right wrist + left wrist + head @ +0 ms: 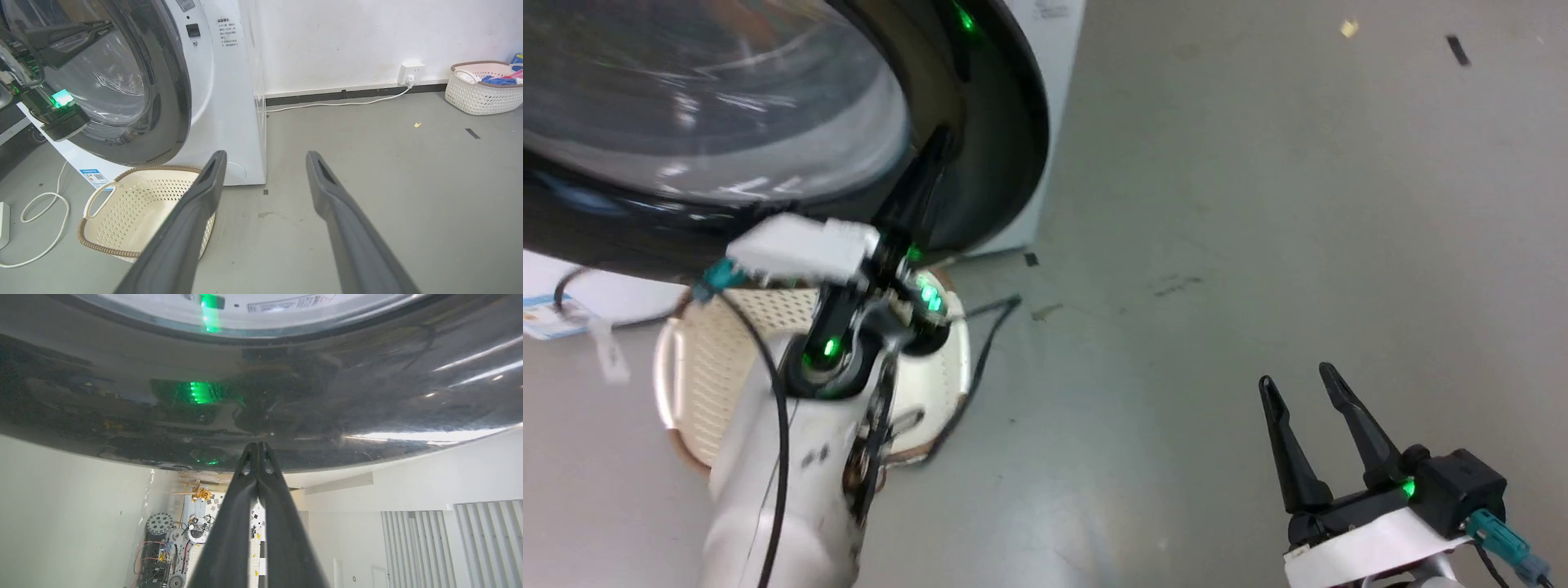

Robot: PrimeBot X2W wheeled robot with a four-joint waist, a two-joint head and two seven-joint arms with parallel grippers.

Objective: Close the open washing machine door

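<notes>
The washing machine door [1005, 139], glossy black with a bulging glass window, fills the head view's upper left. In the right wrist view the washing machine door [173, 102] stands nearly against the white washing machine [229, 102]. My left gripper [939, 143] is shut with nothing in it, its tips resting on the black ring. The left wrist view shows my left gripper [258, 445] touching the door's shiny rim [327, 400]. The left gripper [96, 27] also appears in front of the glass. My right gripper [1297, 376] hangs open and empty over the floor at the lower right, apart from the door.
A cream perforated basket [703, 367] sits on the floor under the door, seen as the cream basket [135, 212] beside the machine. A white cable [45, 228] loops at the left. A second basket [482, 90] with clothes stands by the far wall. Grey floor [1258, 204] stretches to the right.
</notes>
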